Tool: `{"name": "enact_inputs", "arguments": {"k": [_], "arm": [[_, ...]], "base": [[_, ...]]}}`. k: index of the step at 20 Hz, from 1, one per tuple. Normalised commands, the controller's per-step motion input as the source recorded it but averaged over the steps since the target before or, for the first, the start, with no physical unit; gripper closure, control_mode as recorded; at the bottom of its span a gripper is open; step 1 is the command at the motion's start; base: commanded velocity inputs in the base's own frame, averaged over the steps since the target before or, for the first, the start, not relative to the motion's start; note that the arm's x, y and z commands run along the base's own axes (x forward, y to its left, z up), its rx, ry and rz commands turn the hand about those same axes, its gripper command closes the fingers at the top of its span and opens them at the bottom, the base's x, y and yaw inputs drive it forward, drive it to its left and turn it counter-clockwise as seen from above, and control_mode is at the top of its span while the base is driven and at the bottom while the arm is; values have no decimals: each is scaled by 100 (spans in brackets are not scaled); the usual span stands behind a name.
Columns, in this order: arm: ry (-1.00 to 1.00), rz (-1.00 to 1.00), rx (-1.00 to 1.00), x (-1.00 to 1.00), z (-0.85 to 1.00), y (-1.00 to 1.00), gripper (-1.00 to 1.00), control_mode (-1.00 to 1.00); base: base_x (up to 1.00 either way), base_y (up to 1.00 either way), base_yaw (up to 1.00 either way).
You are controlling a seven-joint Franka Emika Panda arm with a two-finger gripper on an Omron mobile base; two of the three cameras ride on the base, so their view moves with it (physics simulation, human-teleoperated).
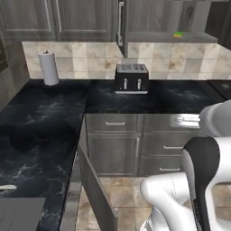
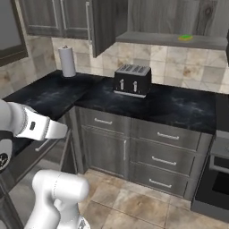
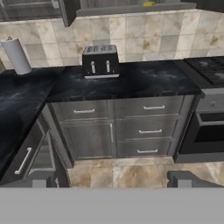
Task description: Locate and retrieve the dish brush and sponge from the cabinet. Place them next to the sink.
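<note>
On the far left of the counter (image 1: 40, 117) stands a paper towel roll (image 1: 48, 67), well clear of any path to the cabinet; it poses little risk unless the arm swings wide on the way up. Low on the left, a base-cabinet door (image 1: 97, 191) stands ajar into the aisle, and the robot's base could knock it if it drives forward carelessly.

In the middle sits a black toaster (image 1: 131, 78), almost directly below the cabinet (image 2: 134, 15), whose tall door (image 2: 102, 24) hangs open, edge-on. An arm reaching up over the counter could clip either the toaster or that door's edge, since both flank the route to the shelf.

To the right, on the bottom shelf (image 1: 173, 38) of the cabinet, lies the sponge (image 1: 178, 34), a small green and yellow patch near the front lip. Being so flat and small, it could likely be pushed deeper rather than caught, or slip from a shallow grip. The dish brush cannot be made out on the shelf, so a blind reach for it might sweep the sponge off.

The pincer (image 3: 113, 180) has its fingertips spread wide, holding nothing, pointed at the lower drawers, well away from the shelf.

No brand, label or writing can be read anywhere.
</note>
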Motion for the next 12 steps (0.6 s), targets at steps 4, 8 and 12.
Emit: {"name": "enact_inputs", "arguments": {"k": [4, 8, 12], "arm": [[0, 0, 0, 0, 0, 0, -100, 100], [0, 0, 0, 0, 0, 0, -100, 100], [0, 0, 0, 0, 0, 0, -100, 100]], "base": [[69, -60, 0], [60, -56, -6], [56, -21, -13]]}}
